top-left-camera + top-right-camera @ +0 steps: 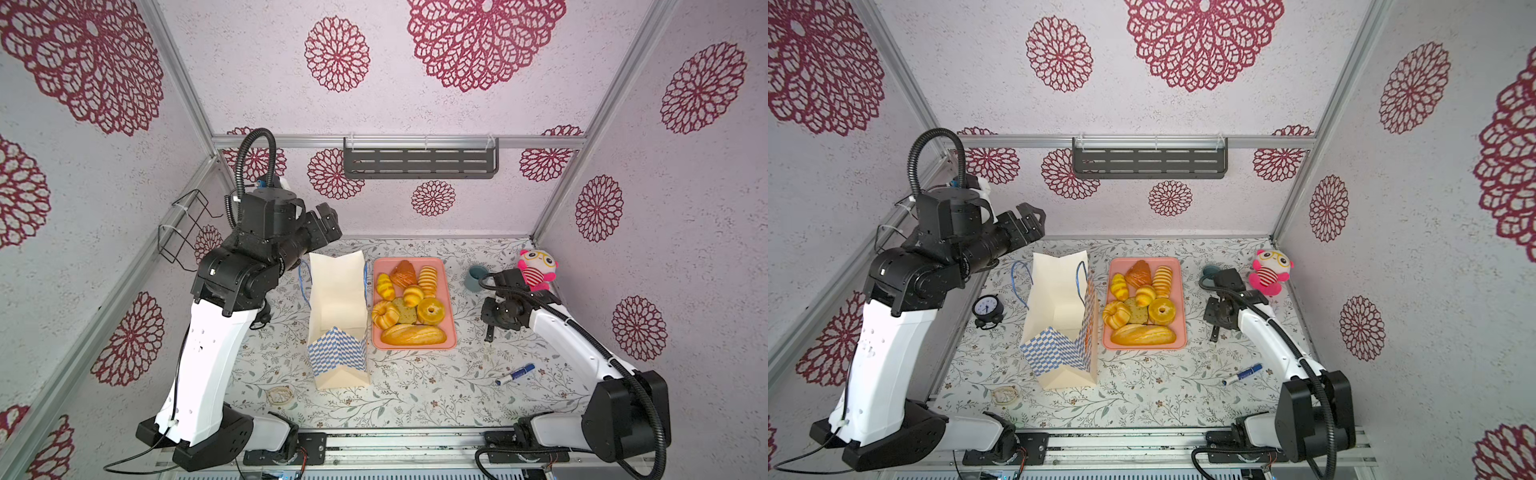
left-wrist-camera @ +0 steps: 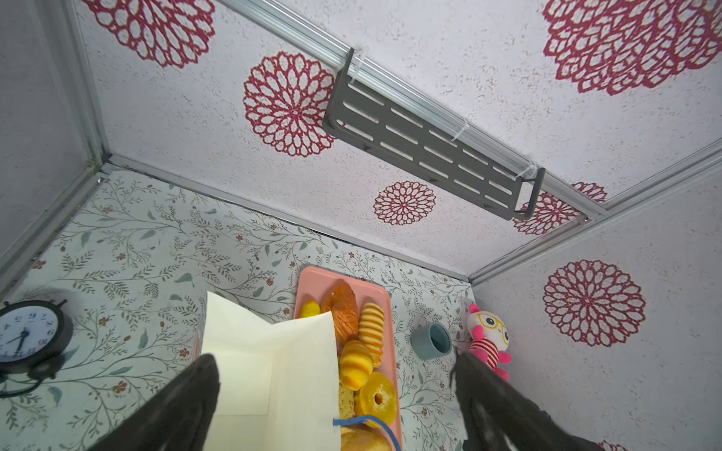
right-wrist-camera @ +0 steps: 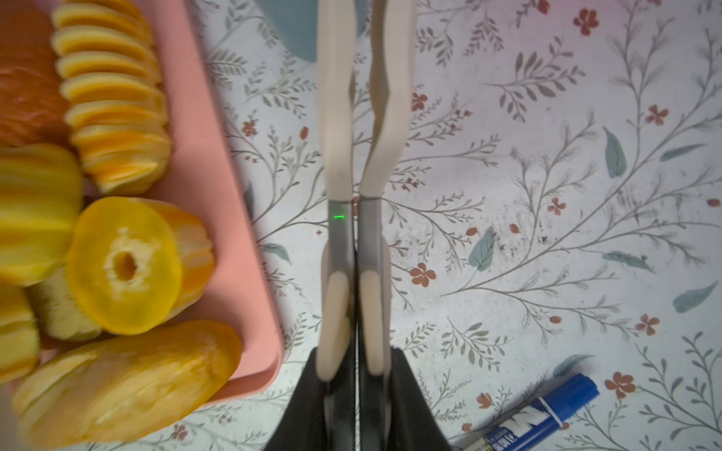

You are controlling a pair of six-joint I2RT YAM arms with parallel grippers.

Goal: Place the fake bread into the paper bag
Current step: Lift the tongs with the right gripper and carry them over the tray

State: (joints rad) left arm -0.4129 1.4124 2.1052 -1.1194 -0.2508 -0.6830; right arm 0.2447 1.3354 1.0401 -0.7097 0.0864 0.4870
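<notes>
Though toylike, glossy golden fake bread (image 1: 410, 296)

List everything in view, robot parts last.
fake bread: eight, yellow to brown, on the tray
paper bag: one, cream with blue checks, upright, left of tray
tray: one, pink, centre
plush toy: one, pink, far right
cup: one, teal, near plush toy
marker: one, blue, front right
alarm clock: one, black, left of bag
small ring: one, beige, front left
shelf: one, grey, back wall
wire basket: one, black, left wall
left gripper: open, raised behind bag
right gripper: shut on beige-and-grey tongs, right of tray
</notes>
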